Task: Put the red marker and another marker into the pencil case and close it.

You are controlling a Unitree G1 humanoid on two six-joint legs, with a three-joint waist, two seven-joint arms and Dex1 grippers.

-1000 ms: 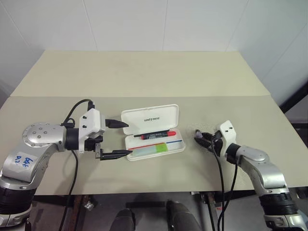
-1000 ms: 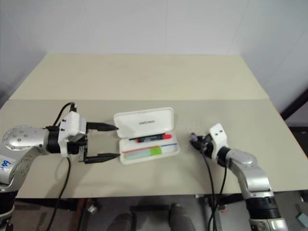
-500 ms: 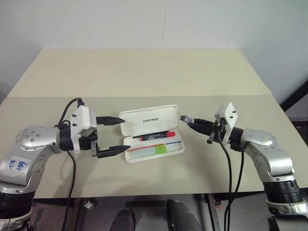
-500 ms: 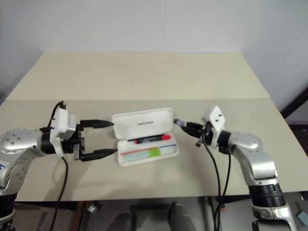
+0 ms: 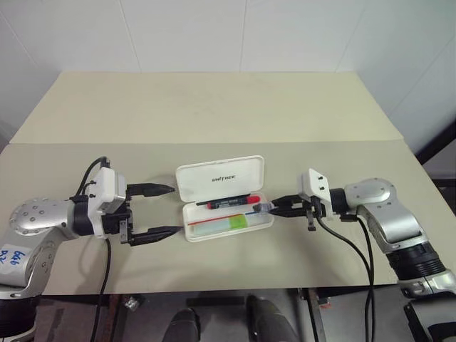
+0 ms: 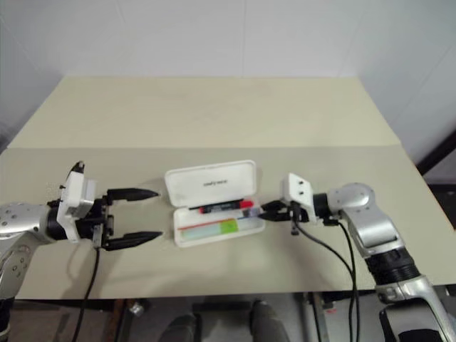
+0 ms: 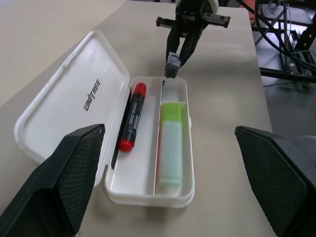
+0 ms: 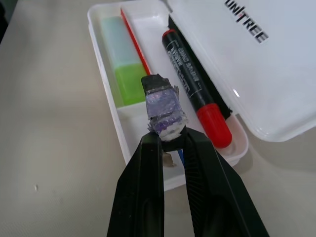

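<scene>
The pencil case (image 5: 226,199) lay open on the table (image 5: 214,114) between the two arms, lid tipped back. Inside, the red marker (image 7: 130,117) sat in the compartment next to the lid, red cap toward the right arm; the other marker (image 7: 170,144), mint body w/ lime-green cap, lay in the front compartment beyond a red divider strip. The right gripper (image 8: 170,140) was clenched on a small grey-purple bit (image 8: 163,106), held just over the case's end by the red cap. The left gripper (image 5: 165,211) hung released, fingers spread wide, near the case's other end, not touching. Vs a second ago: the right gripper had come up off the table & swung in to the case w/ the bit; the left had backed off a little. Lid read "UNITREE".
</scene>
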